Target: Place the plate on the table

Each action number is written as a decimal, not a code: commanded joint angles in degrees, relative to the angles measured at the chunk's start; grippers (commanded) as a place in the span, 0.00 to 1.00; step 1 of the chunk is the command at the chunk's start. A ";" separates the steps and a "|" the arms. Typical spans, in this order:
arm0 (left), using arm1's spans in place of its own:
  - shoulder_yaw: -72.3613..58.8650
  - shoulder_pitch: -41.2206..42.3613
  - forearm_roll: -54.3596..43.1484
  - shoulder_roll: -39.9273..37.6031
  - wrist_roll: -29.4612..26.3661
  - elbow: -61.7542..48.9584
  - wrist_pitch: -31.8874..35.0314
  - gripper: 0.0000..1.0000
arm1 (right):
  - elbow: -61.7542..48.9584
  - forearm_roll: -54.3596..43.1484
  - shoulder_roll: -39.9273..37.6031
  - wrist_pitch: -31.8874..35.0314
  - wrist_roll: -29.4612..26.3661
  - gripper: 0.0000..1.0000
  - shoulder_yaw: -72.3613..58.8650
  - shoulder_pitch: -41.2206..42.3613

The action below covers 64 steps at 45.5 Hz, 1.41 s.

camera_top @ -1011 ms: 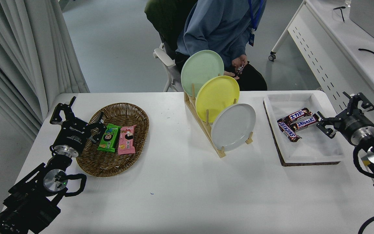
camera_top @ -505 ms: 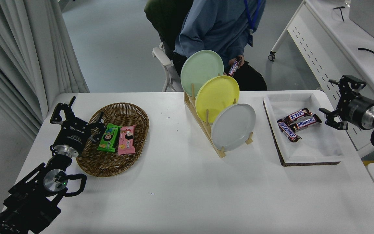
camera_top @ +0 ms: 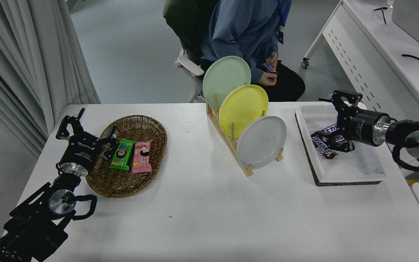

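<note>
Still racked: the plate [camera_top: 261,142] stands on edge in the wooden rack [camera_top: 231,145] on the white table [camera_top: 209,214].
Grey floor, a curtain [camera_top: 31,54] at left, a seated person [camera_top: 246,29] beyond. Since half a second ago the right gripper [camera_top: 331,122], fingers spread and empty, has swung inward over the white tray [camera_top: 351,171]; the left gripper [camera_top: 86,129] rests released beside the basket [camera_top: 129,182].

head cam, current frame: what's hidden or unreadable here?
- Candy bars in the white tray: partly covered by the right tool, count unclear.
- Mint green plate and yellow plate: lower parts hidden by the plates in front; the grey-white plate shows whole.
- Person: cut off by the top edge.
- Left tool: parked by the basket.
</note>
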 commanded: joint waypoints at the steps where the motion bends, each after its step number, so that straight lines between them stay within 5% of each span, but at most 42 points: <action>1: 0.07 0.00 0.00 0.00 0.00 0.04 0.01 1.00 | 5.22 0.43 0.73 -1.07 -0.44 1.00 -3.96 6.07; 21: -0.02 0.00 0.00 0.00 0.00 -0.05 0.01 1.00 | 5.05 5.70 7.31 -14.95 -8.96 1.00 -5.12 8.45; 38: -0.02 0.00 0.00 0.00 0.00 -0.05 -0.08 1.00 | -6.37 -2.12 17.51 -13.37 -9.40 1.00 -5.82 8.36; 64: -0.02 0.00 0.00 0.00 0.00 -0.05 -0.08 1.00 | -18.24 -1.59 27.09 -9.24 -9.32 0.99 -3.36 5.99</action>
